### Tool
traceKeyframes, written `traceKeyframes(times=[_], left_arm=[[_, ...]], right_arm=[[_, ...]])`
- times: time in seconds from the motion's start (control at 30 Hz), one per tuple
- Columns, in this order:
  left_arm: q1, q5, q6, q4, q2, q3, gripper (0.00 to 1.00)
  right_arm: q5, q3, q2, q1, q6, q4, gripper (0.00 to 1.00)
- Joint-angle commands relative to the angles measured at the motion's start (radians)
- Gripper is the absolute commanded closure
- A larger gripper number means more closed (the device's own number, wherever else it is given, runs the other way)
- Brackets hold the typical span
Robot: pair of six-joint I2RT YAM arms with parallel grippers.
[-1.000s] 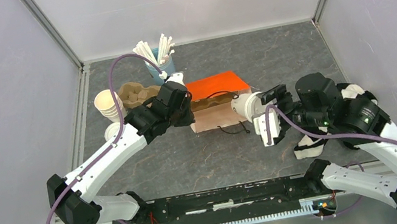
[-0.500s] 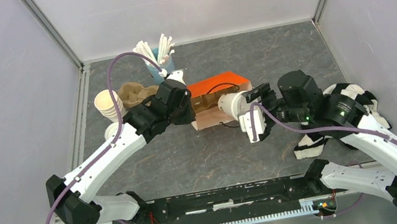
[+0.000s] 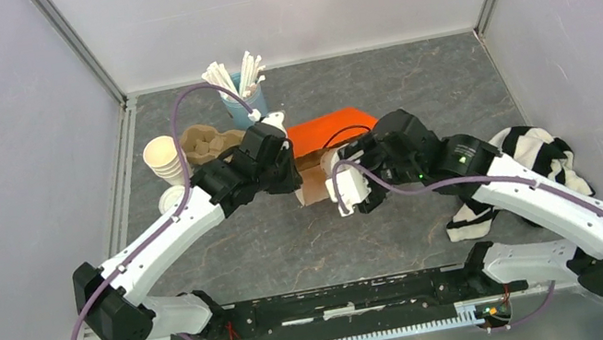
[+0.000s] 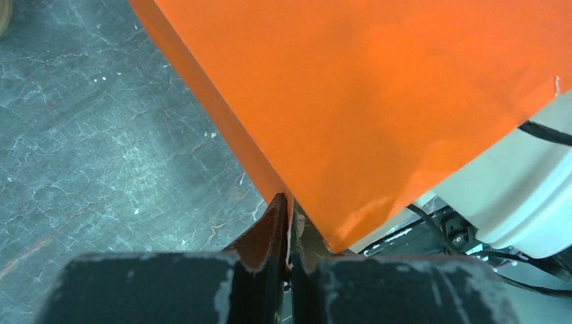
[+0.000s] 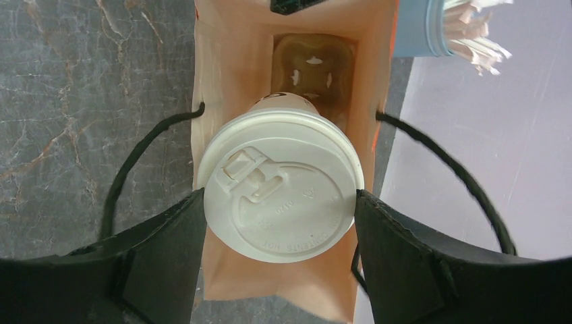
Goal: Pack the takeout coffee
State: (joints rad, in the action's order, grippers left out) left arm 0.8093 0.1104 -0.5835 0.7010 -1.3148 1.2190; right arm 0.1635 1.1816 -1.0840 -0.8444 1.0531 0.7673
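The takeout coffee (image 5: 280, 194), a cream paper cup with a white lid, lies on its side with its base inside the mouth of an orange paper bag (image 3: 324, 131). My right gripper (image 5: 278, 223) is shut on it, one black finger (image 5: 162, 250) on each side of the lid. In the top view the right gripper (image 3: 334, 174) sits at the bag's open end. A brown cup carrier (image 5: 312, 67) shows deep inside the bag. My left gripper (image 4: 290, 216) is shut on the edge of the orange bag (image 4: 364, 94), at the bag's left corner (image 3: 291, 176).
A blue cup of white stirrers (image 3: 241, 87) stands at the back. A stack of lidless cups (image 3: 165, 159), a cardboard carrier (image 3: 208, 140) and a loose lid (image 3: 171, 198) sit at the left. A striped cloth (image 3: 526, 163) lies at the right.
My right arm has moved left with the cup, from beside the bag into its mouth. The left arm has stayed put, still pinching the bag.
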Motion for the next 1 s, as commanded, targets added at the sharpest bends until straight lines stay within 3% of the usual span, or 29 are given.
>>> traceKeyframes(times=[0.0,0.3,0.97], left_arm=[[0.004,-0.026,0.0,-0.035,0.04,-0.014,0.91],[0.004,-0.071,0.007,-0.049,0.066,-0.036,0.91],[0.004,-0.092,0.019,-0.061,0.117,-0.083,0.91]], right_arm=[[-0.108,0.038,-0.03,-0.056,0.015,-0.047,0.71],[-0.349,-0.002,-0.102,-0.166,0.017,-0.166,0.71],[-0.321,-0.12,-0.118,-0.146,0.09,-0.221,0.73]])
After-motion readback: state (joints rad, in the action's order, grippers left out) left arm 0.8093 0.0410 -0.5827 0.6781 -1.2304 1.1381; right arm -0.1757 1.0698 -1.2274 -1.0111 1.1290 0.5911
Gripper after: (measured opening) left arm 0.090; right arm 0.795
